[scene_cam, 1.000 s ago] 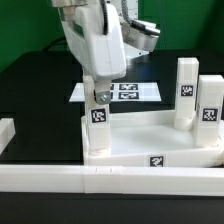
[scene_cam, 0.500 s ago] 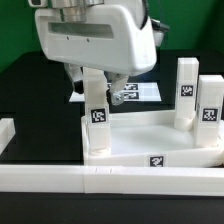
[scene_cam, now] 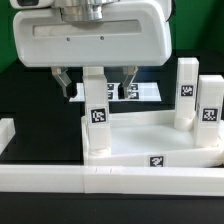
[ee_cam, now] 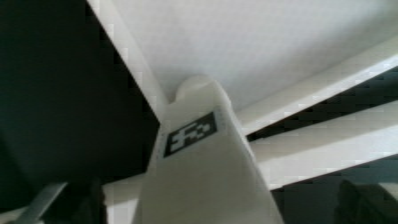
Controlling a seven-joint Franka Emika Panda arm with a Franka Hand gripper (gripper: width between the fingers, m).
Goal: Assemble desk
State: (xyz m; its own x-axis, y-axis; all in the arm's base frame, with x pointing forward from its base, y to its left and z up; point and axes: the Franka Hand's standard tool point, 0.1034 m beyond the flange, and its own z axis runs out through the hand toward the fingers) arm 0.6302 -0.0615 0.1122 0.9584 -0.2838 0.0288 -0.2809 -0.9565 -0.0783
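Exterior view showed the gripper [scene_cam: 96,82] at the same height as a second earlier, when its fingers were down at the top of the corner leg [scene_cam: 97,112]. Its white body had grown to fill the upper part of the frame. The fingers [scene_cam: 62,80] had spread apart, one on each side of the leg's top, wide open and holding nothing. The leg stood upright in the near corner of the desk panel [scene_cam: 150,140] on the exterior view's left, tag facing the camera, unmoved between frames. Two more legs [scene_cam: 187,90] stood together at the panel's far side on the exterior view's right, also unchanged. The panel lay just behind the front rail [scene_cam: 110,180].

The marker board [scene_cam: 140,91] behind the panel was still in view below the gripper body, its tags partly hidden by the leg and the fingers. The arm above the gripper was cut off by the frame.

Wrist view was blurred: the leg [ee_cam: 196,150] and its tag rose between the dark fingertips [ee_cam: 45,200], which were barely distinguishable at the frame's edge.
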